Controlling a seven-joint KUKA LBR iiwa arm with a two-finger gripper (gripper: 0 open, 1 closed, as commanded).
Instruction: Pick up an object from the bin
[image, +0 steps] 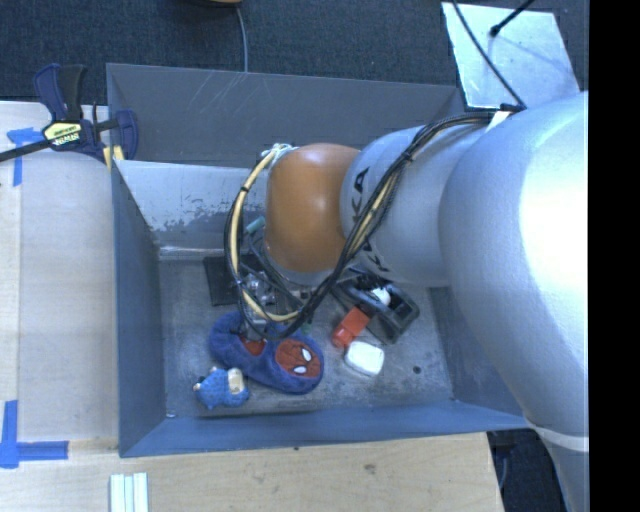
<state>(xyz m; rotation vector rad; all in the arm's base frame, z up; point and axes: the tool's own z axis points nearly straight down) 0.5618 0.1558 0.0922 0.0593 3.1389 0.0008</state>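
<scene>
A grey KUKA arm fills the right of the frame and reaches down into a grey metal bin, its wrist capped by an orange cover and looped with cables. The tool hangs just below the cover at the centre of the frame, low over the bin floor. It is masked by its own cabling, so one cannot tell whether it is apart or together, or clamped on anything.

Directly under it, at lower centre, lies a blue soft shoe with a red spider-mask face on its right end. The tool stands over the shoe's upper left end and looks to be touching or nearly touching the fabric.

The shoe is probably light, limp and not fragile. It should fold and sag when lifted, and a pinch on a thick bunch of cloth at the near rim looks safer than one on the flat face.

To its right lie a black clip-like piece, a red block and a white block, close together. A dark flat tile sits at upper left of the floor. A small blue plush toy rests just beside the shoe's lower left and could be dragged along.
</scene>
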